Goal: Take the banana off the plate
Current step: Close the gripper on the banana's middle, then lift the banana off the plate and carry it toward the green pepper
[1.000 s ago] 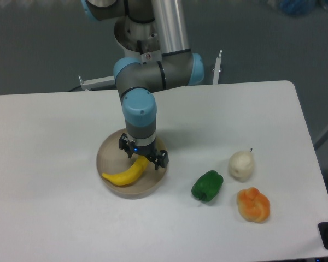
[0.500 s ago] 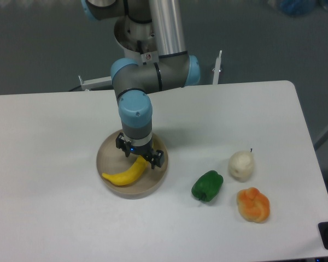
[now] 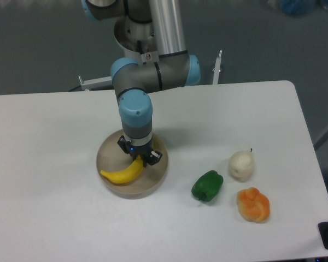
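— Where is the banana (image 3: 122,173) at this moment?

— It lies on the plate (image 3: 156,179), in the front part. Its curved body runs from the left rim up toward the middle, and the upper right end is under the tool (image 3: 140,157).

— And the tool, is it holding the fruit?

— The tool points straight down over the plate. The two dark fingers (image 3: 154,156) stand close together, one on each side of the upper end of the banana, and they seem to touch it. It looks like a grip on that end, but the banana is lying on the plate, not lifted.

— What else is on the counter (image 3: 54,218)?

— To the right of the plate, well apart from it, there is a green pepper (image 3: 207,185). Further right stands a whitish round fruit with a small stem (image 3: 241,165), and just in front of it a lumpy orange fruit (image 3: 253,204). They are near each other, and I cannot tell if they touch.
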`<state>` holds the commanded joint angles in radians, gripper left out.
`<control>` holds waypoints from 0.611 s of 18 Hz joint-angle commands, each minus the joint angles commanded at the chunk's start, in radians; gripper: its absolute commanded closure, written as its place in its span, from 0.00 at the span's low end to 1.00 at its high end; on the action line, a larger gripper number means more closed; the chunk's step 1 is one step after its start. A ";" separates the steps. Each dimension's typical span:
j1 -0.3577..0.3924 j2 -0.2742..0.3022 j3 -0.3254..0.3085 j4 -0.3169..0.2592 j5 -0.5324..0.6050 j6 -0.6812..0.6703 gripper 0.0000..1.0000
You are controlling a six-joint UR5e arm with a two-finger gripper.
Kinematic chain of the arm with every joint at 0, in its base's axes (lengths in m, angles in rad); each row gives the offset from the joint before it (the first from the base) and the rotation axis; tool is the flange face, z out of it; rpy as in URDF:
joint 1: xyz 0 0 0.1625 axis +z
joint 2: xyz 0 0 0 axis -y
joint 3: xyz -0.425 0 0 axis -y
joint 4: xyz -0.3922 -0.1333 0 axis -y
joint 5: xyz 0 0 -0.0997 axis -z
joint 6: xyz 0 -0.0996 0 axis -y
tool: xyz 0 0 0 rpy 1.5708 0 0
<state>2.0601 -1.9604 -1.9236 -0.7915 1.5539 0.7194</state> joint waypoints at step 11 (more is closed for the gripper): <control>0.141 0.089 0.084 -0.018 0.003 0.161 0.77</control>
<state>2.2010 -1.8715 -1.8393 -0.8099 1.5570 0.8801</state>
